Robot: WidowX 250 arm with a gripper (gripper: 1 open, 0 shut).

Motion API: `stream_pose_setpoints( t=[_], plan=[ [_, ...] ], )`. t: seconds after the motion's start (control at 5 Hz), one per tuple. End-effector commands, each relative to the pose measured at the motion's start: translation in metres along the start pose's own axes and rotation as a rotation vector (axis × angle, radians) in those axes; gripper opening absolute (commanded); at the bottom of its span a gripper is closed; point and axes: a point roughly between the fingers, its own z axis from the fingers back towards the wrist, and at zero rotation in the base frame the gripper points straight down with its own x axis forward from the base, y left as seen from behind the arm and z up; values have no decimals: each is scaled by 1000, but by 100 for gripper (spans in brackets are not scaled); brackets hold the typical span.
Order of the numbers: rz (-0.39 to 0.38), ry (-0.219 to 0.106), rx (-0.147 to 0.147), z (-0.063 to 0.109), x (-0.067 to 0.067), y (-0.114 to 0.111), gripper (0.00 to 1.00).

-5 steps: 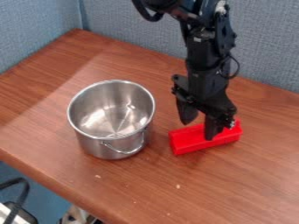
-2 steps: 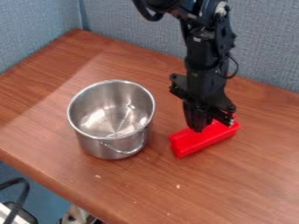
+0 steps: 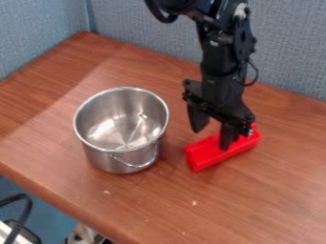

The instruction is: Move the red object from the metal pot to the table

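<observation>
Red block (image 3: 224, 151) lies flat on the wood-grain desk (image 3: 76, 76), just to the right of the metal pot (image 3: 121, 129) and clear of its wall. The pot stands upright with nothing visible inside, its small loop handle toward the camera. By the look of things, the transfer itself is still ahead and what comes next is the grasp and lift.

The gripper (image 3: 215, 132) points straight down over the far end of the block, its two black fingers spread apart. One finger comes down in front of the block's right part; the other stands off its left side, toward the pot. The jaws look parted wider than the block, so it seems to grip nothing, though whether a fingertip touches the plastic is hard to tell from this angle.

To finish cleanly, the arm should grip the block, then lift straight up before travelling sideways. The fingers straddle the block closely, and any sideways drift at this height could drag it or flip it onto an edge. Keeping the jaws at their present spread during the descent would avoid catching it too early. The pot sits near enough that a move toward the left should wait until the fingers clear its rim.
</observation>
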Motion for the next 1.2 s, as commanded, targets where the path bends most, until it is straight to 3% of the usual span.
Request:
stream_pose_setpoints(
  t=[0.0,0.2,0.4,1.0],
  plan=[
    [-4,-17,9,4,3,0,0],
    [0,-9,13,4,2,0,0],
    [2,-6,20,4,0,-1,100],
    [12,-3,22,-5,0,-1,100]
  ],
)
